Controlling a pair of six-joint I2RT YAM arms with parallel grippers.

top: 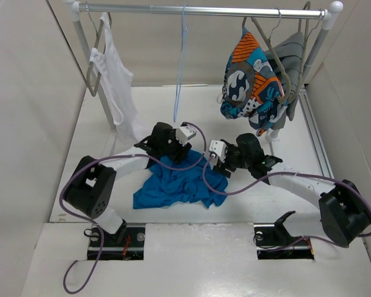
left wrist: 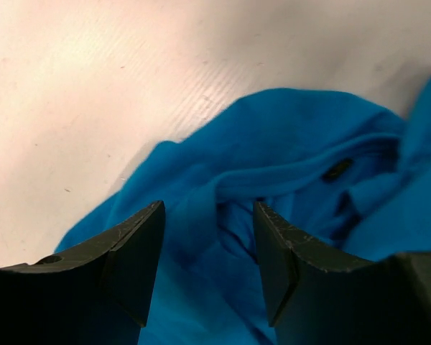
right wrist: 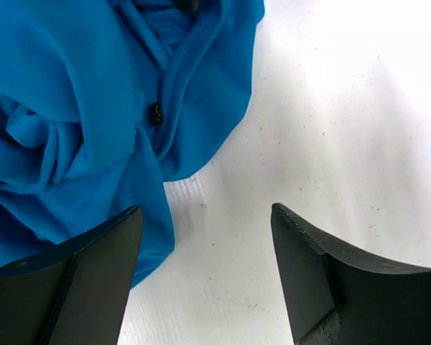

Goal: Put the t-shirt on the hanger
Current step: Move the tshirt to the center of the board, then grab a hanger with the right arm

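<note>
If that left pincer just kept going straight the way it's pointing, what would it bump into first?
Most likely the crumpled bright blue soft-fabric t-shirt: its folds lie directly between and beyond the open left pincer, though depth is hard to judge.

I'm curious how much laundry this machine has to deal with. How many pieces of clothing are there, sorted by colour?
Blue: 1, the t-shirt
White: 1, the tank top
Orange, blue and white: 1, the patterned garment
Grey: 1, the grey garment
Total: 4
</note>
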